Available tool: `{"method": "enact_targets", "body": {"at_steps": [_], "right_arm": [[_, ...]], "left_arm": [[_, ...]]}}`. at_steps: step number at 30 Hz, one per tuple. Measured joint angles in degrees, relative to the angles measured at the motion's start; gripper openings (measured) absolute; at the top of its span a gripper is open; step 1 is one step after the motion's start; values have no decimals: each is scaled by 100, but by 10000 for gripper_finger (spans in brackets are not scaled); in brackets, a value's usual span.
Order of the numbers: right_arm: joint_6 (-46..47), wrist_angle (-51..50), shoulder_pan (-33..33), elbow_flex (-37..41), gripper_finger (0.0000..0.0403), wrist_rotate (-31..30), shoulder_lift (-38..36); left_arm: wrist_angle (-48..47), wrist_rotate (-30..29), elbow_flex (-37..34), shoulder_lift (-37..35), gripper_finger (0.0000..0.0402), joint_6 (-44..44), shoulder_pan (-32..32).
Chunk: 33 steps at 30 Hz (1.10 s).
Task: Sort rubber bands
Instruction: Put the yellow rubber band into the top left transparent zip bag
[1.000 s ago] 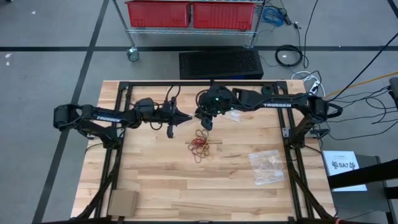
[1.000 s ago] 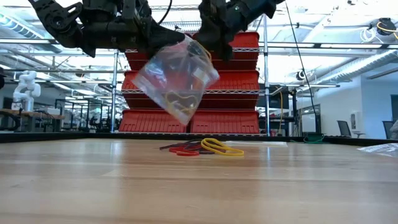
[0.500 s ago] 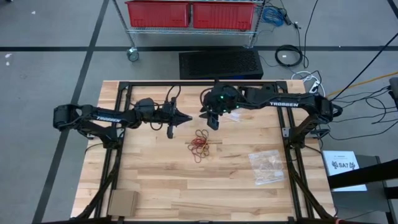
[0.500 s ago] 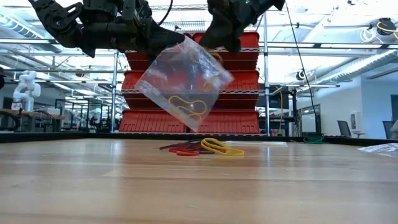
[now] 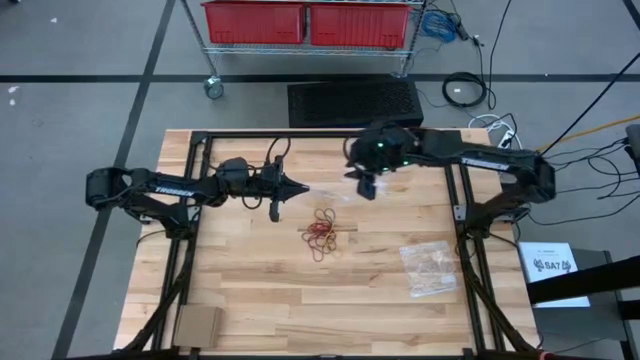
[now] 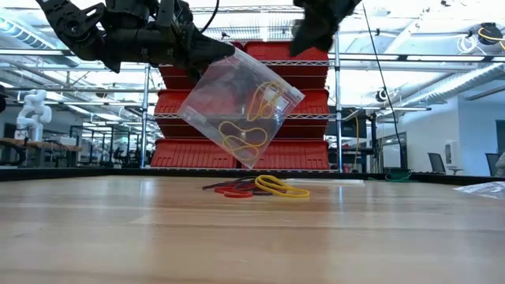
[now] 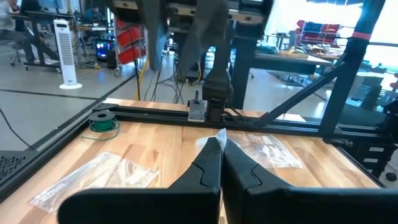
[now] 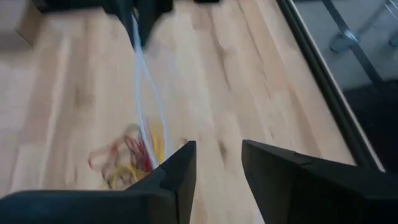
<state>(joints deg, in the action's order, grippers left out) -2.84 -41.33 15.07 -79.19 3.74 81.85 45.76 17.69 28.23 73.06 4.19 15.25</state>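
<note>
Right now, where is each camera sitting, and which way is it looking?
High view: above the table, looking straight down; both arms show.
Low view: at table height, looking across; left gripper holds a clear bag up.
Left wrist view: looks past its shut gripper.
Right wrist view: looks past the open right gripper.
Shared: high and low both see the rubber bands pile.

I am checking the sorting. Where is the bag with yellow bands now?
In the low view the clear bag hangs above the loose rubber bands, its corner pinched by the left gripper.

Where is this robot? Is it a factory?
More likely a robotics lab or workshop: shelves of red bins behind the wooden table, cables on the floor, more workbenches beyond.
</note>
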Motion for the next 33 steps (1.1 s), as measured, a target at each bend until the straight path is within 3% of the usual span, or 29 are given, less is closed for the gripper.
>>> {"method": "enact_targets", "body": {"at_steps": [3, 6, 12, 16, 23, 26, 29, 33], "right_arm": [[-3, -95, -2, 374, 91, -54, -370], [68, 498, -18, 1282, 58, -41, -847], [904, 3852, -24, 4044, 15, 517, -1693], [1531, 5772, -167, 5136, 36, 317, -1578], [1559, 6949, -315, 5237, 139, 72, -977], [1442, 7038, -315, 5119, 154, 86, -728], [1300, 7035, -315, 5002, 130, 88, -516], [1179, 7032, -315, 4863, 37, 100, -320]], "left_arm": [[2, -7, 0, 0, 0, -2, 18], [1, -30, 0, 0, 0, -3, 61], [9, -41, 0, 0, 0, -1, 178], [15, -42, 0, 0, 0, -3, 205], [37, -42, 0, 0, 0, 5, 203], [44, -43, 0, 0, 0, 94, 205], [44, -58, 0, 0, 0, 107, 205], [45, -61, 0, 0, 0, 109, 205]]}}
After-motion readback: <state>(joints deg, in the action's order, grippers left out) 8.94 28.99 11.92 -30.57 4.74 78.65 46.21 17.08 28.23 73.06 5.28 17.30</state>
